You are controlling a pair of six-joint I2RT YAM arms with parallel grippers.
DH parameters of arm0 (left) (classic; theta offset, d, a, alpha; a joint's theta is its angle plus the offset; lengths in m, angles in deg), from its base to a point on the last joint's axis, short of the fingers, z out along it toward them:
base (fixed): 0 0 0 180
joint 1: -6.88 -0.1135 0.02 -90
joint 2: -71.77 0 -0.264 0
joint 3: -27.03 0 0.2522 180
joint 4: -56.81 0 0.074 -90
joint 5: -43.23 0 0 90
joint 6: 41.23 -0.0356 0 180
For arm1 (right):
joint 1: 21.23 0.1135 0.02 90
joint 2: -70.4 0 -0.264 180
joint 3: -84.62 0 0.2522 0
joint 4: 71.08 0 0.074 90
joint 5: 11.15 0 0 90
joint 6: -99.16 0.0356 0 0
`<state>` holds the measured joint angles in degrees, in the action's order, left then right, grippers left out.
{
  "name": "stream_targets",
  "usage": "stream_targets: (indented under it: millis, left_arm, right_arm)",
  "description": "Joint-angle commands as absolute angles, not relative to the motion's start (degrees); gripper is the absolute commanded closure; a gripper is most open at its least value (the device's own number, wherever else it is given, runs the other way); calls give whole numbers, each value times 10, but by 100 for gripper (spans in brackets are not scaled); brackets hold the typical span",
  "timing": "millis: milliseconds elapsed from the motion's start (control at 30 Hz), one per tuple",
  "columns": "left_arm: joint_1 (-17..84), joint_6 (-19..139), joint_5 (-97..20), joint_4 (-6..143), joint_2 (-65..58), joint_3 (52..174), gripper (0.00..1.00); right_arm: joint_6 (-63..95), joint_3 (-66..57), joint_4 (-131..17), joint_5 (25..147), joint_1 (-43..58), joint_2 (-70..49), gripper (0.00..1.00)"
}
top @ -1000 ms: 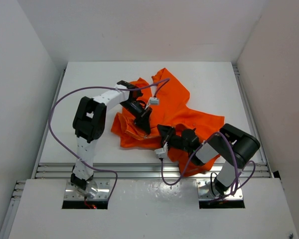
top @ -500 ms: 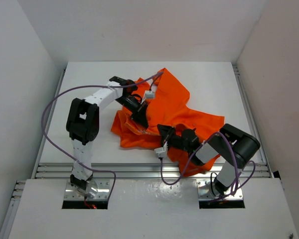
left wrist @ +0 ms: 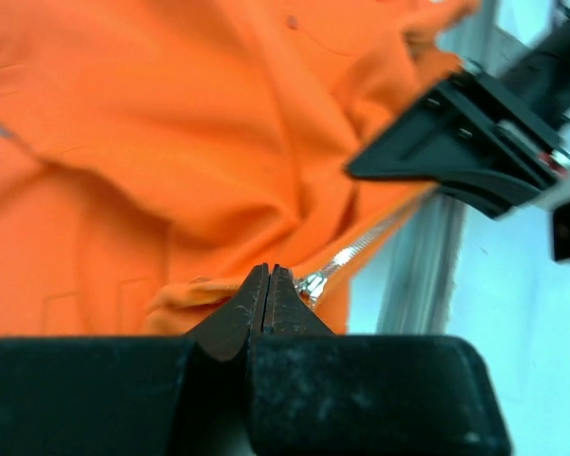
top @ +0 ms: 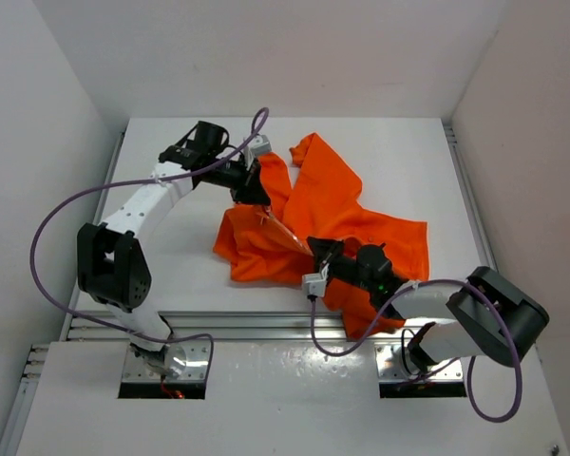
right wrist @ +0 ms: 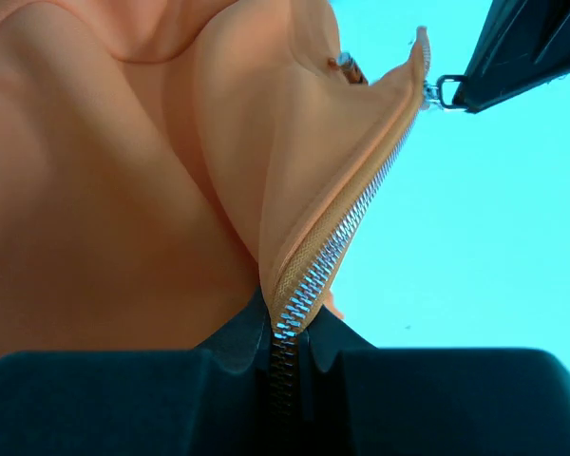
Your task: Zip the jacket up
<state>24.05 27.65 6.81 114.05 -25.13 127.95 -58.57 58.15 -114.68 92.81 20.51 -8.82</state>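
The bright orange jacket (top: 337, 204) lies crumpled in the middle of the white table. My left gripper (top: 257, 197) is shut at the jacket's upper left part; in the left wrist view its tips (left wrist: 268, 274) meet right beside the silver zipper slider (left wrist: 313, 283). In the right wrist view the slider's pull ring (right wrist: 441, 92) hangs from that gripper's tip. My right gripper (top: 316, 258) is shut on the lower end of the zipper (right wrist: 294, 323). The closed silver teeth (right wrist: 361, 214) run taut between the two grippers.
The table's white surface (top: 171, 247) lies left of the jacket. A metal rail (top: 266, 323) runs along the near edge. Purple cables loop from both arms. White walls stand on three sides.
My left arm has swung up and to the far left, drawing the slider away from the right gripper. The zipper now stretches taut. The right gripper has stayed near the jacket's front edge.
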Motion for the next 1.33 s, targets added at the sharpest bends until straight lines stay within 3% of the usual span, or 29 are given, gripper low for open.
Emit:
stream_targets:
  millis: [0, 400, 433, 500, 533, 567, 600, 667, 700, 800, 900, 1033, 1167, 1300]
  left_arm:
    - [201, 343, -15, 1002, -229, 1267, 100]
    - [147, 378, -141, 897, -246, 1296, 100]
    - [141, 378, -152, 897, -253, 1301, 100]
    - [141, 378, -185, 882, -258, 1323, 100]
    - [141, 384, -203, 876, -263, 1335, 100]
    - [141, 398, -224, 871, -269, 1348, 100]
    - [134, 398, -249, 871, -287, 1382, 88]
    - [127, 410, -256, 871, -304, 1419, 80]
    - [120, 410, -262, 871, -319, 1454, 47]
    - [115, 433, -273, 871, -325, 1488, 0]
    - [115, 444, -279, 878, -318, 1488, 0]
    - [140, 469, -308, 911, -295, 1466, 0]
    - [145, 515, -321, 910, -254, 1367, 0]
    - [140, 531, -335, 887, -221, 1297, 0]
  right_arm:
    - [-551, 604, -1105, 956, 211, -62, 100]
    - [-508, 585, -1058, 896, 208, -49, 100]
    - [-479, 541, -1027, 866, 206, -51, 87]
    - [-419, 497, -959, 826, 198, -56, 76]
    - [-372, 418, -930, 820, 184, -61, 71]
    - [-342, 387, -853, 814, 170, -68, 56]
    - [-288, 357, -823, 806, 152, -74, 49]
    - [-187, 238, -714, 808, 113, -105, 39]
    - [-165, 214, -690, 830, 103, -110, 34]
    - [-105, 127, -611, 867, 64, -128, 21]
    - [-61, 80, -518, 974, 12, -123, 5]
    - [55, 64, -449, 1019, -72, -111, 0]
    - [170, 46, -378, 1033, -166, -157, 0]
    - [155, 51, -342, 1004, -239, -164, 0]
